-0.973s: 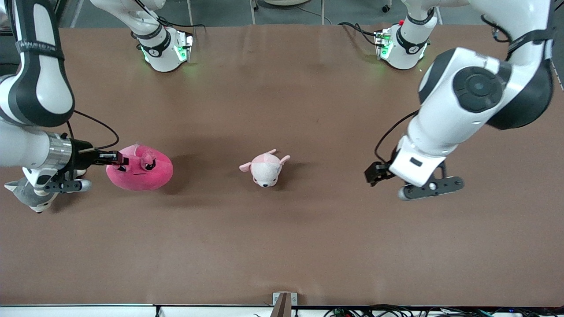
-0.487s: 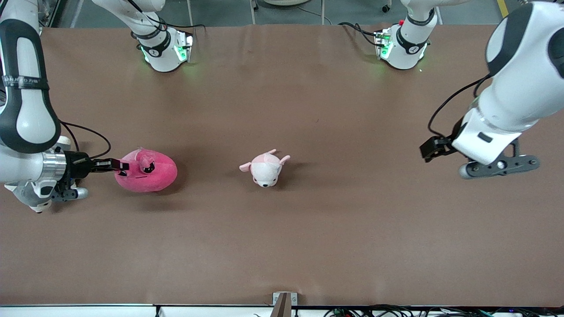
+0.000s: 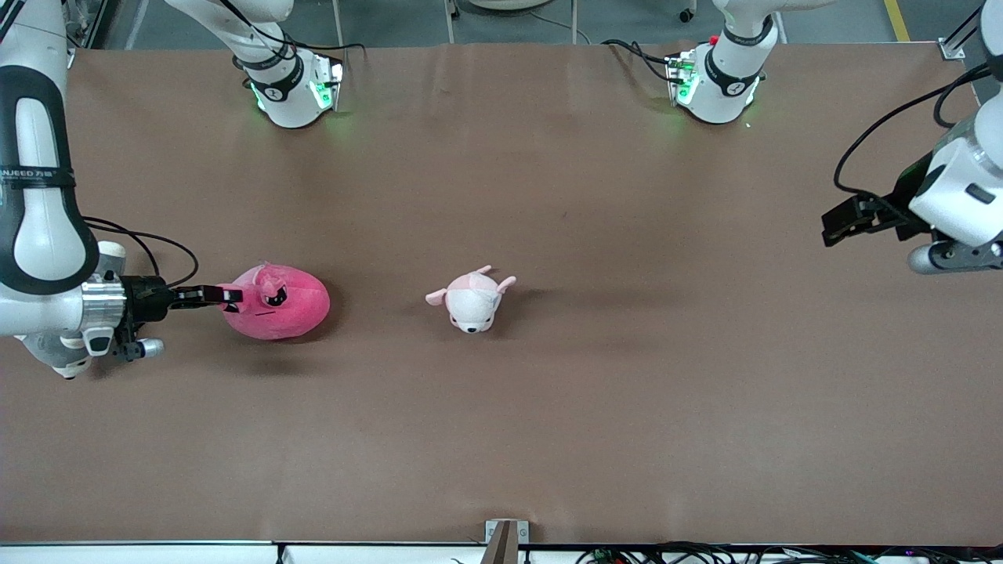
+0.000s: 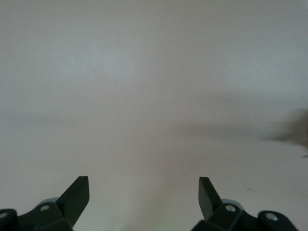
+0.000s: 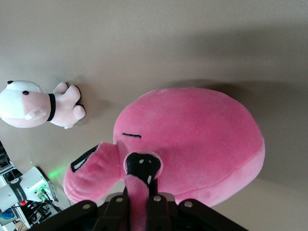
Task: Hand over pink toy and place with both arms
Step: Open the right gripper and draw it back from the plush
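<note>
The pink toy (image 3: 278,313), a round hot-pink plush with angry black eyes, sits at the right arm's end of the table. My right gripper (image 3: 229,296) is shut on a small ear flap at the toy's edge. In the right wrist view the pink toy (image 5: 192,139) fills the middle, and my right gripper (image 5: 140,204) pinches the pink flap between its fingers. I cannot tell whether the toy rests on the table or hangs just above it. My left gripper (image 3: 838,223) hangs open over the left arm's end of the table. Only bare table shows between the fingers of the left gripper (image 4: 143,190).
A small pale pink-and-white plush (image 3: 470,298) lies near the middle of the brown table (image 3: 548,431), and the same pale plush (image 5: 33,106) shows in the right wrist view. A grey-and-white plush (image 3: 56,362) peeks out under the right arm's wrist. The arm bases (image 3: 294,86) stand along the table's back edge.
My right gripper has carried the pink toy a little toward the table's middle. The left arm has swung away from the middle, out toward its own end of the table.
</note>
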